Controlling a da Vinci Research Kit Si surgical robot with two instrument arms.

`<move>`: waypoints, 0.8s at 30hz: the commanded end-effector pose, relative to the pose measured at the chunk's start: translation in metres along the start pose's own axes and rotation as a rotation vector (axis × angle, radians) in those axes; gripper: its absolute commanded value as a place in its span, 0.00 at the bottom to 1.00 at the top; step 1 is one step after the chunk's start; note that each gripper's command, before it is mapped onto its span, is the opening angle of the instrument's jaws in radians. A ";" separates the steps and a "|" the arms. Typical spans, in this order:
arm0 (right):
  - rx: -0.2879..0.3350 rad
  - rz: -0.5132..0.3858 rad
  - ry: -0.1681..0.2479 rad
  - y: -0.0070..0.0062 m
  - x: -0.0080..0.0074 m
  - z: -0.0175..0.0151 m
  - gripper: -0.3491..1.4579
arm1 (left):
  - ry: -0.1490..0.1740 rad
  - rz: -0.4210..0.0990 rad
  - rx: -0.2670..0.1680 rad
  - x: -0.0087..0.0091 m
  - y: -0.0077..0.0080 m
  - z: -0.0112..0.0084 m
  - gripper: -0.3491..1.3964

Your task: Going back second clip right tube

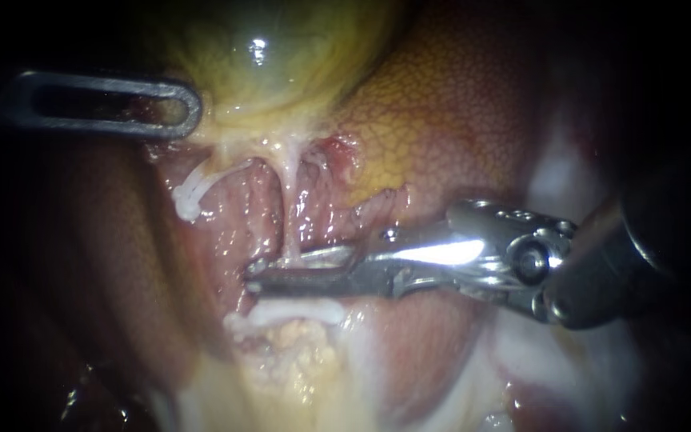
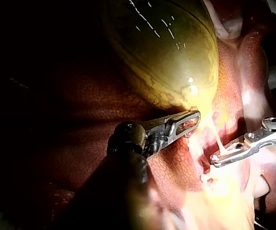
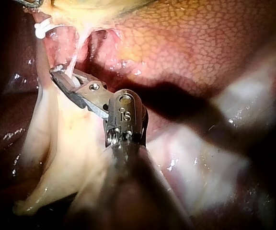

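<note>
The yellow-green gallbladder lies at the top, over the liver. My left instrument has its slotted jaws shut on the gallbladder's lower edge; the left wrist view shows this grip too. Two pale tubes run down from there. The left tube carries a white clip. The right tube passes between the slightly parted jaws of my right instrument, also seen in the right wrist view. Another white clip sits just below those jaws.
Yellowish fat lies under the lower clip. Raw pink tissue is exposed between the tubes. My right instrument's wrist and dark shaft cover the liver at the right.
</note>
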 end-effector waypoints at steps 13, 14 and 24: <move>-0.053 -0.263 0.021 0.0030 -0.0005 0.0004 0.44 | 0.000 0.001 0.001 0.0000 0.0001 0.0001 0.00; -0.067 -0.289 0.026 0.0033 -0.0007 0.0003 0.44 | 0.000 0.001 0.001 0.0000 0.0001 0.0000 0.00; -0.101 -0.522 0.023 0.0034 -0.0015 -0.0025 0.45 | 0.001 0.001 0.001 0.0001 0.0001 0.0000 0.00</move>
